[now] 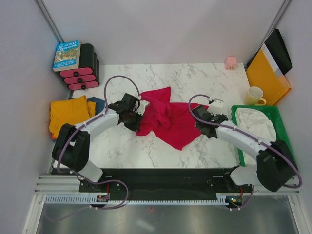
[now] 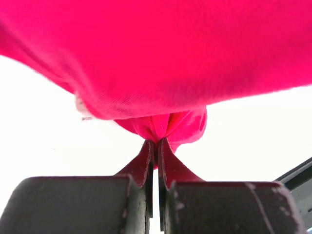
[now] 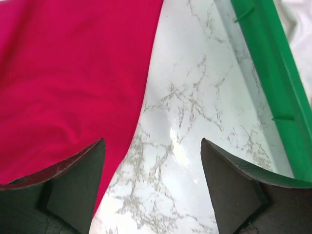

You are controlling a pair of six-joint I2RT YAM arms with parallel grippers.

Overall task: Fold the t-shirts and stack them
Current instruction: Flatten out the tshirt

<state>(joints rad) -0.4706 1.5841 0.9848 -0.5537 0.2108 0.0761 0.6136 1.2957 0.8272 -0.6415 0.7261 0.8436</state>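
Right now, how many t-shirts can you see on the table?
3: the crimson t-shirt mid-table, pinched by the left hand; the orange t-shirt at the left edge; the dark blue t-shirt mostly hidden beside it.

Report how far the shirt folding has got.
Done: the orange and dark blue t-shirts, folded and stacked at the left edge of the table. In hand: the red t-shirt lies crumpled mid-table, the left pincer shut on a pinch of its fabric, the right pincer open at its edge. Left: folding the red one, then stacking it with the other two, and the white cloth in the green basket.
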